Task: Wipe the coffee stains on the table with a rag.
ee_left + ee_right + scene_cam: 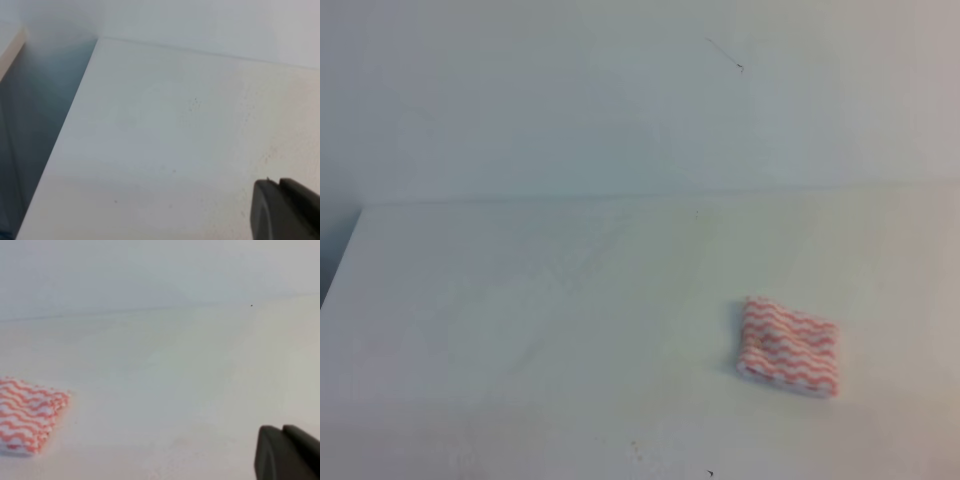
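We judged the wipe finished or unstarted, no stain showing: the rag (788,346) lay free on the table (520,320), our right gripper (282,452) clenched empty, the left gripper (280,207) looking clenched too, so next we would need to find the blotch.

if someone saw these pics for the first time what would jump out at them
The rag, pink-red wavy stripes on white, lies folded on the right part of the plain white table, with no gripper touching it. No coffee stain shows in any view; only dark gripper tips sit at the wrist views' lower right corners.

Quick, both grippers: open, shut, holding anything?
Left gripper: cannot tell, holding nothing visible.
Right gripper: shut, empty; pink-striped folded cloth rag lies apart.
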### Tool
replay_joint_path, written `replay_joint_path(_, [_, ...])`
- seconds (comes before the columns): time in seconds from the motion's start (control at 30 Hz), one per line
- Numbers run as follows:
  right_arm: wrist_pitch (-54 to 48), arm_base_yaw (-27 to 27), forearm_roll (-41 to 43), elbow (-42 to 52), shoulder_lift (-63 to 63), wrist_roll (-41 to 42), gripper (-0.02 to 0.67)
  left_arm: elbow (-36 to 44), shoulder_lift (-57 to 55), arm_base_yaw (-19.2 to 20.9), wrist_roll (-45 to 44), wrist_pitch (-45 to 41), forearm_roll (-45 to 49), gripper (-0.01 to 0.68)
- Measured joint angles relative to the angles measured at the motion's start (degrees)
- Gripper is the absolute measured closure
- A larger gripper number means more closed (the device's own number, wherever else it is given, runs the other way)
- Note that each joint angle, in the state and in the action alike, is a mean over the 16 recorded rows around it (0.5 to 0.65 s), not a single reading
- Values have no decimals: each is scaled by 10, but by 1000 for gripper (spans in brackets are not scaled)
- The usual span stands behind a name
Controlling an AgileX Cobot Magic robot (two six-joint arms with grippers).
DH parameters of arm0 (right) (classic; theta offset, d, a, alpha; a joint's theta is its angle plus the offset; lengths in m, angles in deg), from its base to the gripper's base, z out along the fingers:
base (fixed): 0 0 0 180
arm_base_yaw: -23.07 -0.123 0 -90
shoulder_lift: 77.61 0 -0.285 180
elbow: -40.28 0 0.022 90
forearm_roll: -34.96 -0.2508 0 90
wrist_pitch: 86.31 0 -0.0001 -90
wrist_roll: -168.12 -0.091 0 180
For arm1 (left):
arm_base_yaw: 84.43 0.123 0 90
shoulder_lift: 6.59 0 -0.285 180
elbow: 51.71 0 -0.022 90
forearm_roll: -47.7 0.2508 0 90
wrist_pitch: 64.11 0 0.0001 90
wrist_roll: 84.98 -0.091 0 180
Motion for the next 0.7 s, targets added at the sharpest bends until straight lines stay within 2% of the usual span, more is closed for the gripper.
replay_joint_path(0.7, [-1, 0, 1, 0, 0, 1, 651, 0, 0, 0, 0, 2, 0, 673])
